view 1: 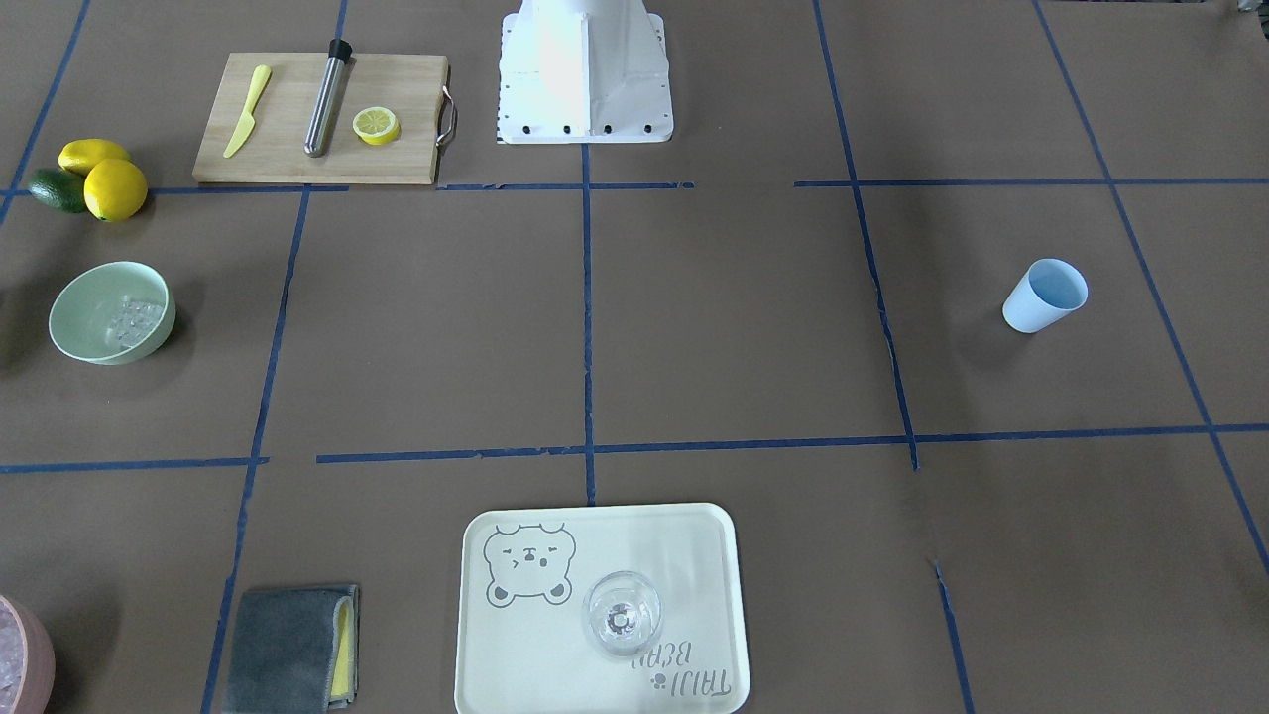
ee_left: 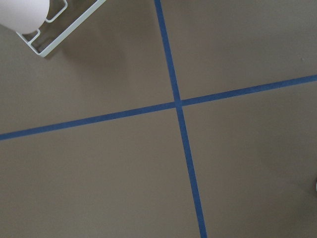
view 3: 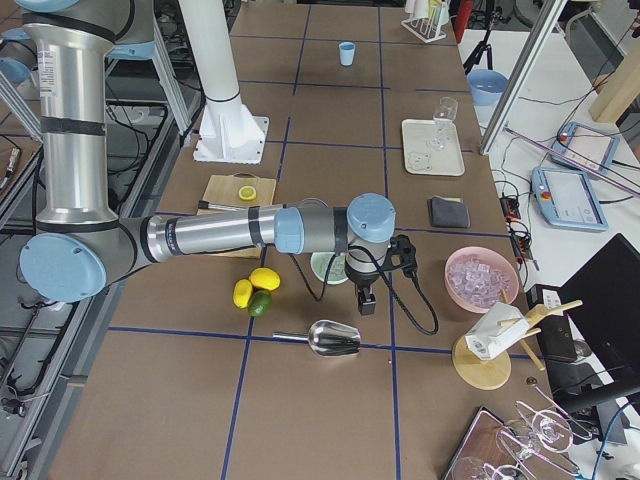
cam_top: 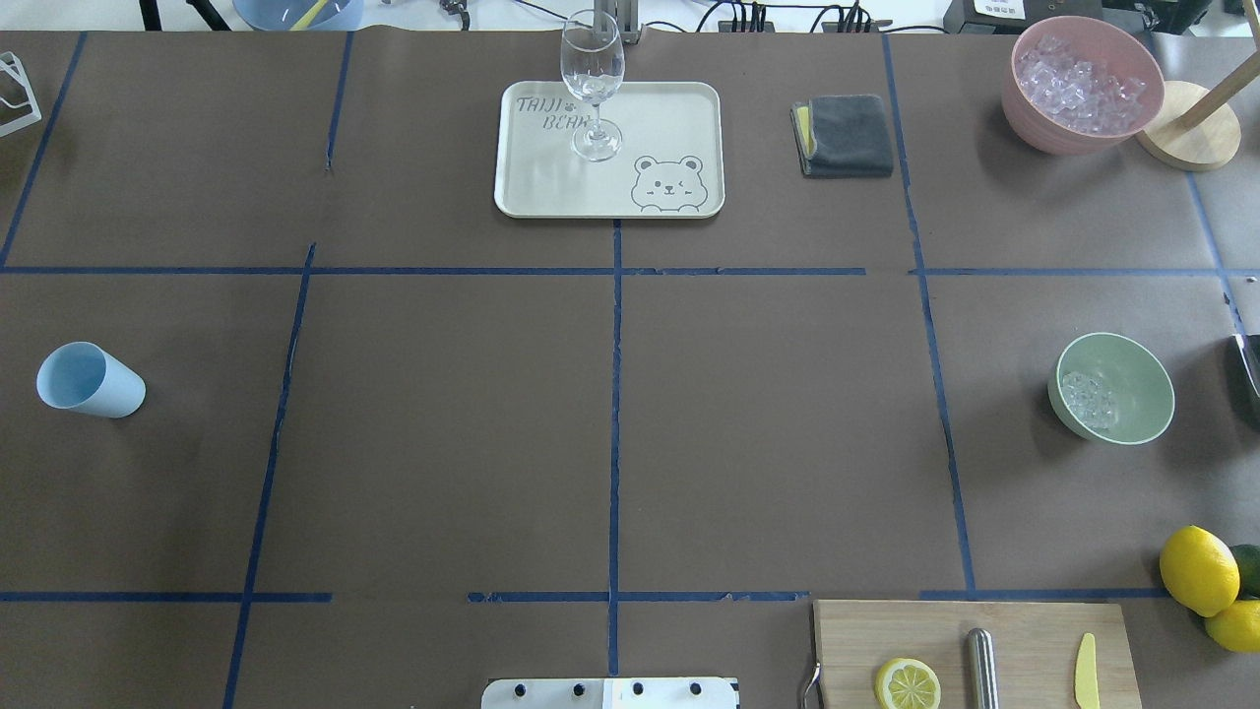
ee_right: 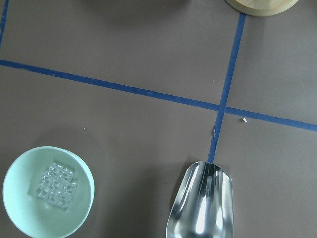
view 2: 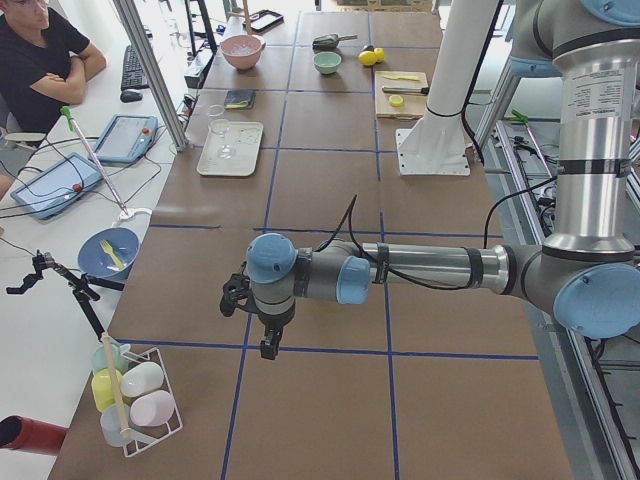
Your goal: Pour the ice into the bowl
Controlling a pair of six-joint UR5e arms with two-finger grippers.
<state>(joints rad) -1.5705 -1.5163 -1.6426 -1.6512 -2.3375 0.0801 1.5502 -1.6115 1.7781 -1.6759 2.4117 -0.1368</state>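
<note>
The mint-green bowl stands at the table's right side with a small heap of clear ice in it. Bowl and ice also show in the right wrist view, beside an empty metal scoop lying on the table. My right gripper hangs over the table between the mint bowl and the scoop; I cannot tell whether it is open. My left gripper hangs over bare table far from the bowl; I cannot tell its state either.
A pink bowl of ice and a wooden stand sit at the far right. There are lemons, a cutting board, a light-blue cup, a tray with a glass, and a grey cloth.
</note>
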